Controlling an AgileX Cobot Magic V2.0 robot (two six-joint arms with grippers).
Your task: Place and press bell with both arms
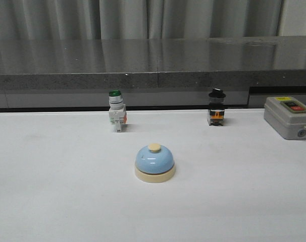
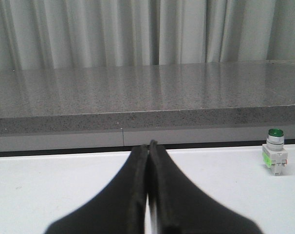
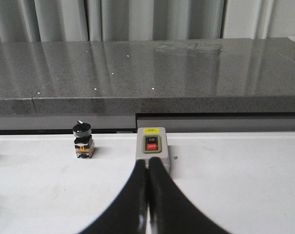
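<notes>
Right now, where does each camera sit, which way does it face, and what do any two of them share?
Front view: looks forward over the table at the bell; no arm shows.
Left wrist view: low above the table, facing the grey ledge; closed left gripper fills the foreground.
Right wrist view: same heading; closed right gripper before the ON/OFF box.
Shared: green-capped switch in front and left wrist; black-capped switch and box in front and right wrist.

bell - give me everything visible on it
The bell is a small glossy light-blue dome on a round cream base, with a cream button on top. It stands upright on the white table, near the middle, in front of the gap between the green-capped switch and the black-capped switch. Nothing touches it but the table; no end effector is near it in the front view.
</notes>
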